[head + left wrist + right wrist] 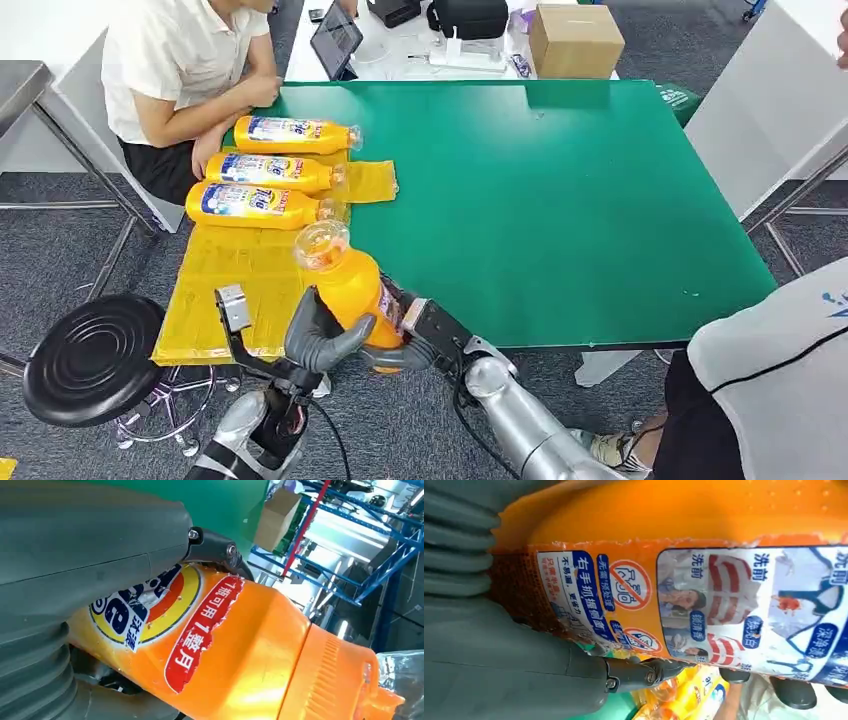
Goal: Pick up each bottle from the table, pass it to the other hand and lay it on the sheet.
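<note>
Green matte table (560, 200) carries a crinkled yellow sheet (225, 290) at its left end, where three glossy orange bottles (270, 172) lie side by side. A fourth bottle (350, 290), smooth plastic with a ribbed cap and torn label, is upright just off the near edge, gripped by both the left robot hand (322, 338) and the right robot hand (415, 325). This looks like mid-handover; next, the right would let go.
</note>
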Controlling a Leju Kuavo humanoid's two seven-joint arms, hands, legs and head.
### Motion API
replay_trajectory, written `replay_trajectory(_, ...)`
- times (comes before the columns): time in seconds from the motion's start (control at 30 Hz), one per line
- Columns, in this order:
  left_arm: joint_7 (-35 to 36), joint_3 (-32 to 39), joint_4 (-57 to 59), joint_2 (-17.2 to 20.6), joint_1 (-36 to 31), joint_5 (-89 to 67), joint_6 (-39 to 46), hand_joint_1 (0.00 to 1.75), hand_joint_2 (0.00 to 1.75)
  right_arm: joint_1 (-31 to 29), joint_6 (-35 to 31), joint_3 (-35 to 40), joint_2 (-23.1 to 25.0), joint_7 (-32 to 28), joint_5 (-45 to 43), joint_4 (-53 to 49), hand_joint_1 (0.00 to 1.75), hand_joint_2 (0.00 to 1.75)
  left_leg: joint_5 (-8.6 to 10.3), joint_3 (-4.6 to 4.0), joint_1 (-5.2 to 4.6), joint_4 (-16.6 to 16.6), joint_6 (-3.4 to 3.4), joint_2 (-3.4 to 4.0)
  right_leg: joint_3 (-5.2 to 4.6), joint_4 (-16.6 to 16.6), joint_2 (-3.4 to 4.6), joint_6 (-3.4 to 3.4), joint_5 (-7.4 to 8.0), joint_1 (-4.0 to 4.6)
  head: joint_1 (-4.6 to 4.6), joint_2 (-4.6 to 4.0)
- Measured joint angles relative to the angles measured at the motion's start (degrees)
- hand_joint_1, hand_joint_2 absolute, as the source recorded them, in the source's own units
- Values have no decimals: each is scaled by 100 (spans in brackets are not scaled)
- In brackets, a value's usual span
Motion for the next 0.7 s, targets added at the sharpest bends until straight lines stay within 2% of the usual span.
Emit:
replay_trajectory(0.17,-24,42,-42,2,25,-33,57,175,175,39,-9,0,9,0,-7,-44,0,0,0,0,0,0,0,0,-1,0,0,0,0,0,0,0)
replay_trajectory(0.4,-50,575,-383,53,189,-155,626,175,175,591,-656,-195,-11,-472,-202,-532,0,0,-2,-2,1,-1,-2,0,-5,-1,0,-1,-2,1,0,0)
replay_trajectory(0.47,-17,783,-510,77,269,-276,868,175,175,816,-1061,-451,-9,-465,-400,-720,0,0,-2,-3,1,-1,-2,0,-5,-1,0,-2,-3,1,0,0)
replay_trajectory(0.53,-48,1052,-746,131,442,-742,1499,175,175,1183,-1875,-1046,33,-432,-803,-1122,0,0,-2,-5,1,-1,-2,-1,-9,-1,-1,-2,-3,0,0,0)
replay_trajectory(0.6,-166,1180,-842,175,462,-1702,2475,175,175,1480,-2833,-1477,103,-613,-841,-1553,0,0,-1,-10,0,-1,-1,-10,-11,-2,-13,-2,-3,0,0,0)
replay_trajectory(0.63,-199,1275,-855,230,413,-2911,3551,175,175,1786,-3553,-1924,146,-781,-817,-2091,0,0,-1,-11,0,-1,-1,-15,-9,-3,-21,-2,-3,0,0,0)
replay_trajectory(0.7,-142,1373,-833,280,320,-3485,3841,175,175,2019,-3720,-2250,144,-802,-710,-2482,0,0,-1,-11,0,-1,-1,-14,-9,-3,-21,-2,-3,0,0,0)
